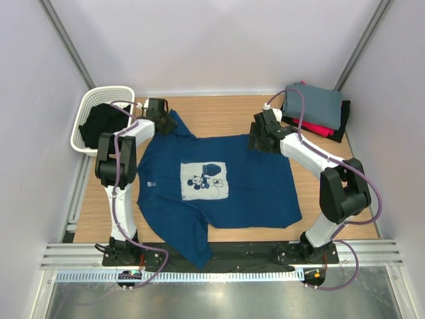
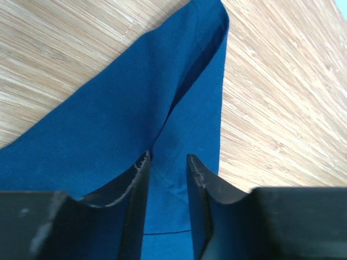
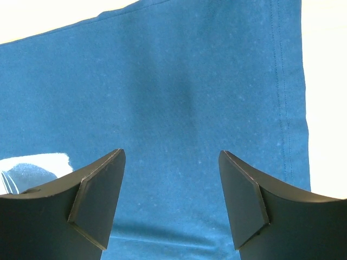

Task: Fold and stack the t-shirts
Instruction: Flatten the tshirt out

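Observation:
The navy blue t-shirt [image 1: 252, 186] lies spread flat on the wooden table, its pale Mickey Mouse print [image 1: 204, 181] facing up. My left gripper [image 1: 161, 114] sits low over the far left sleeve [image 2: 179, 81]. Its jaws stand narrowly apart on either side of a crease, with cloth showing flat between them [image 2: 168, 157]. My right gripper [image 1: 260, 141] hovers over the shirt's far right corner, open wide and empty [image 3: 171, 154]. The shirt's stitched edge [image 3: 284, 108] runs just right of it. A folded stack sits at the far right: grey t-shirt [image 1: 315, 103] on top, red [image 1: 319, 128] and black [image 1: 337, 131] beneath.
A white laundry basket [image 1: 87, 106] stands at the far left corner with dark clothing [image 1: 99, 123] in it. White walls enclose the table on three sides. A metal rail [image 1: 212, 256] runs along the near edge, and the shirt's near sleeve hangs onto it.

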